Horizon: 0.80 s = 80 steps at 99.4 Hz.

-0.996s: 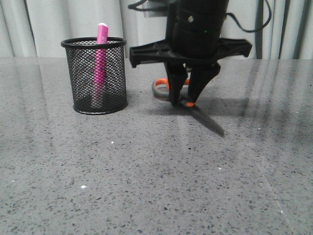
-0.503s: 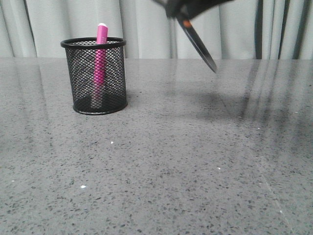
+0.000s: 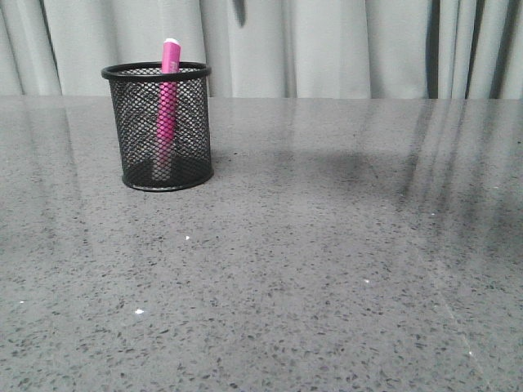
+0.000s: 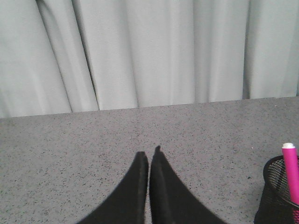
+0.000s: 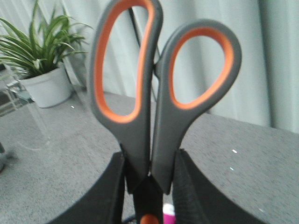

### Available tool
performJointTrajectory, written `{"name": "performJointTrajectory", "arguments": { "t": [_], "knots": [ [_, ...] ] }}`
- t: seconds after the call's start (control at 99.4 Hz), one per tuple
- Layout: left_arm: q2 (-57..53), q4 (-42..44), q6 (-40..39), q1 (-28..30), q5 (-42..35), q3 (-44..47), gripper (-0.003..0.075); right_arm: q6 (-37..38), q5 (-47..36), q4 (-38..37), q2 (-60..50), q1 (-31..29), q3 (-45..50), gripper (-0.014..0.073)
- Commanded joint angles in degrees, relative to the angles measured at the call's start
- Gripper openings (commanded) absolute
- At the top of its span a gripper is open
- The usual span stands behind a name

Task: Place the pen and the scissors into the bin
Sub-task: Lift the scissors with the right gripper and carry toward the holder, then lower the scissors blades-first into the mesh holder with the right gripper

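Front view: the pen [image 3: 169, 90] stands nearly upright in the bin [image 3: 158, 128], pale end up and poking just above the rim, so I judge that half of the task done. The bin sits on the table [image 3: 310, 269] toward the left. A thin dark sliver at the top edge, right of the bin, may be the blade tip of the scissors, but it is too small to be sure. Neither arm shows here.

Left wrist view: the left gripper [image 4: 148, 161] hangs above the table with its fingers pressed together and nothing between them. The bin's rim [image 4: 280, 186] and the pen's pale tip [image 4: 289, 163] show at the edge of this view, close by the gripper.

Right wrist view: the right gripper [image 5: 148, 186] clamps the scissors [image 5: 159, 88] across the shank near the orange pivot. Their long axis runs crosswise to the fingers, roughly upright: handle loops up, blades pointing down below the fingers and hidden. The blades look closed, since the handles lie together. A potted plant [image 5: 39, 60] stands in the background.

What is left, by my reckoning: carry the scissors over the bin and release them blades-first beside the pen.
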Motion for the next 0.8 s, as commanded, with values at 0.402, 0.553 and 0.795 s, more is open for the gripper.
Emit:
{"name": "performJointTrajectory", "arguments": {
  "t": [0.402, 0.553, 0.795],
  "knots": [
    [-0.2, -0.6, -0.2, 0.0, -4.1, -1.7, -0.0021, -4.5, -25.8, -0.9, 12.3, -0.1, -5.2, -0.0069],
    [-0.2, -0.6, -0.2, 0.0, -4.1, -1.7, -0.0022, -6.3, -24.9, -0.9, 14.0, -0.2, -5.3, -0.0069],
    [-0.2, -0.6, -0.2, 0.0, -4.1, -1.7, -0.0022, -6.3, -26.6, -0.9, 16.7, -0.5, -4.6, -0.0069]
  ]
}}
